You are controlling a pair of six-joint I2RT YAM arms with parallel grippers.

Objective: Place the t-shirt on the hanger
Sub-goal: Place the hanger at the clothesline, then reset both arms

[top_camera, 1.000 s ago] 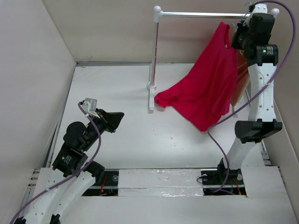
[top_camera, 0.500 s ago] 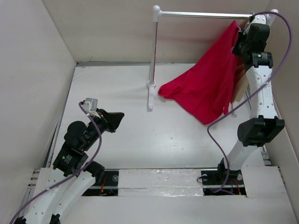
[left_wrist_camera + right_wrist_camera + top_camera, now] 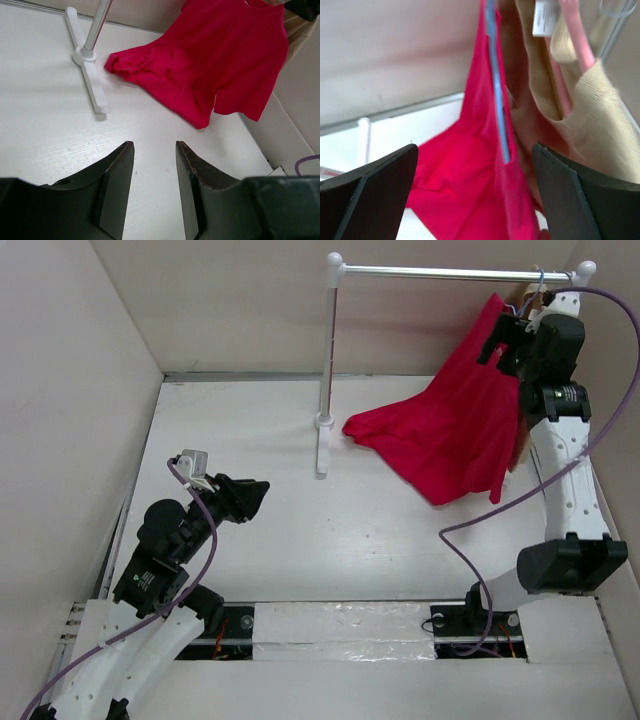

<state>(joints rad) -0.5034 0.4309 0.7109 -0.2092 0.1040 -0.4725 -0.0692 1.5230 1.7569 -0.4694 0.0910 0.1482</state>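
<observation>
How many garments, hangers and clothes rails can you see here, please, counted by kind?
Garments: 2 (bright red cloth t-shirt, tan cloth garment)
Hangers: 2 (thin light-blue wire hanger, pink hanger)
Clothes rails: 1 (white-footed metal clothes rail)
Total: 5

Top cam looks down; L wrist cam sees t-shirt [image 3: 200, 60] from afar, R wrist close-up.
</observation>
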